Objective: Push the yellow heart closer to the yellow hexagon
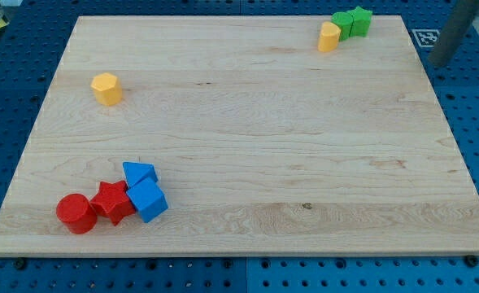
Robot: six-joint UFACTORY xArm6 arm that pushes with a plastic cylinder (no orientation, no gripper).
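The yellow hexagon (106,89) lies near the view's left edge of the wooden board (255,122), in its upper part. The yellow heart (328,37) lies far away near the view's top right corner, touching a green block (343,24) with a green star (359,20) beside it. My rod comes down at the view's top right and my tip (437,64) is off the board's right edge, right of the heart and the green blocks and apart from them.
A cluster sits at the view's bottom left: a red cylinder (76,213), a red star (113,202), a blue triangle (139,173) and a blue cube (148,201). A blue perforated table (475,98) surrounds the board.
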